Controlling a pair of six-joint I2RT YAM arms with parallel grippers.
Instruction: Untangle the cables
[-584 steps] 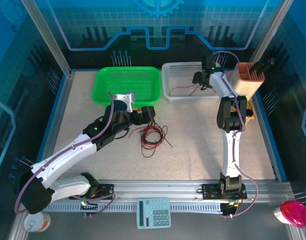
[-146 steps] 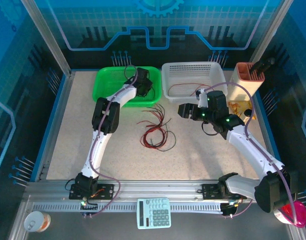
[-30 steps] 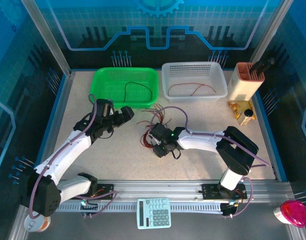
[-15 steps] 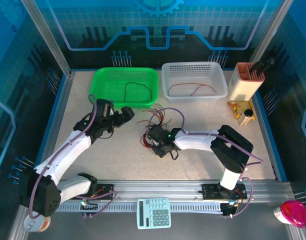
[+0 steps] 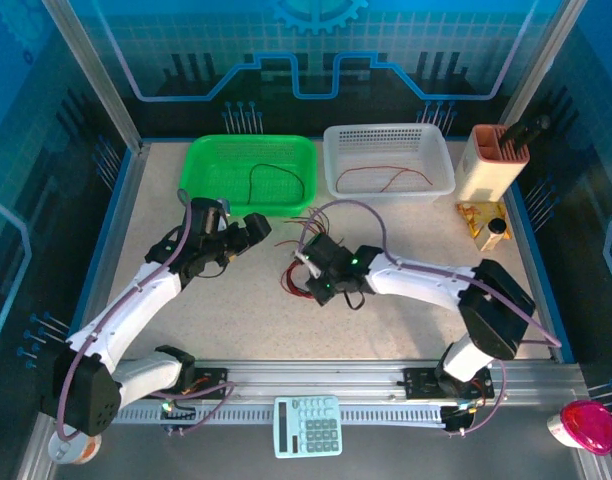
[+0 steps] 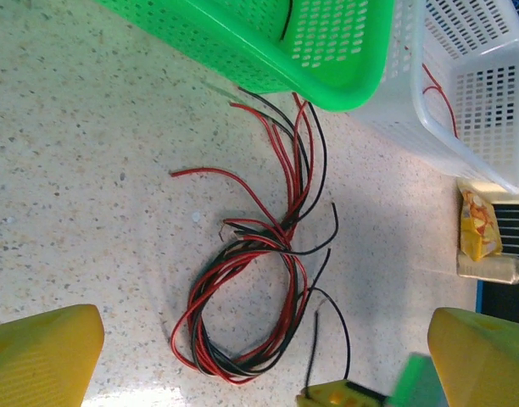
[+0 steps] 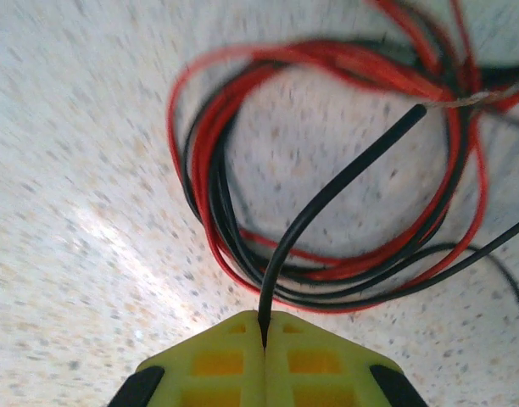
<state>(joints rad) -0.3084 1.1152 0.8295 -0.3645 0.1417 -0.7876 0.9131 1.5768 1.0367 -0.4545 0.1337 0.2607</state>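
Observation:
A tangle of thin red and black cables (image 5: 308,262) lies on the table in front of the two baskets. It shows as a loose loop (image 6: 242,314) in the left wrist view. My right gripper (image 5: 319,288) is at the loop's near edge, shut on a single black cable (image 7: 327,191) whose free end sticks up over the loop (image 7: 242,203). Its yellow fingertips (image 6: 337,393) pinch that cable. My left gripper (image 5: 254,228) hangs open to the left of the tangle, apart from it, its yellow fingers (image 6: 41,358) wide. One black cable (image 5: 273,178) lies in the green basket (image 5: 201,150), one red cable (image 5: 381,180) in the white basket (image 5: 386,130).
A beige holder (image 5: 494,160) and a snack packet (image 5: 484,220) stand at the right back. A calculator (image 5: 308,425), a can (image 5: 71,445) and a pink object (image 5: 586,425) sit beyond the front rail. The baskets' front walls (image 6: 268,51) stand close behind the tangle.
My right gripper has shut on the black cable and moved from the white basket to the tangle. The left arm has moved to the left and down.

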